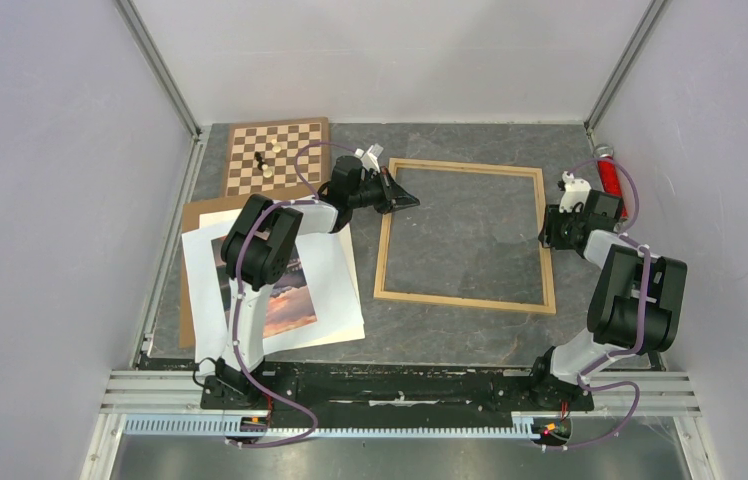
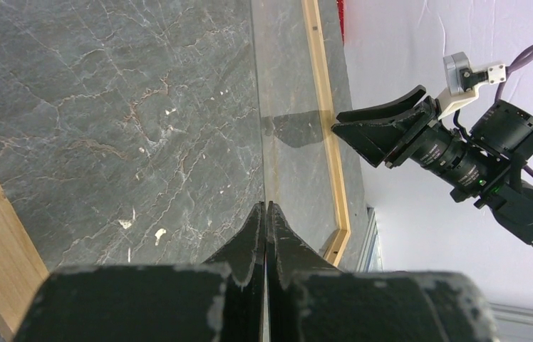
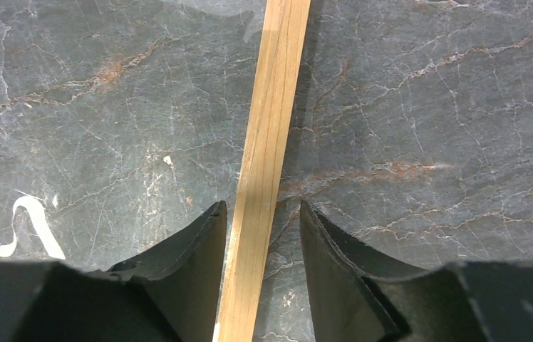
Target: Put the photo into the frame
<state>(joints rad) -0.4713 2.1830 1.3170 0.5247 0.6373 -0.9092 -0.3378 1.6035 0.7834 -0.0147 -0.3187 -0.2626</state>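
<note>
Now, step: frame's clear pane apparently being handled, photo (image 1: 295, 305) untouched
Left fingers (image 2: 253, 239): pressed together
Right fingers (image 3: 199, 249): spread astride frame rail
Next: photo to be picked up

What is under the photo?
White sheets, with a brown board beneath them. The left arm hides much of the photo and stack, so nothing more can be told.

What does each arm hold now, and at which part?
The right gripper seems to hold nothing: its fingers stand apart, one each side of the right rail of the frame. The left gripper is shut, apparently on the edge of the frame's clear pane.
</note>
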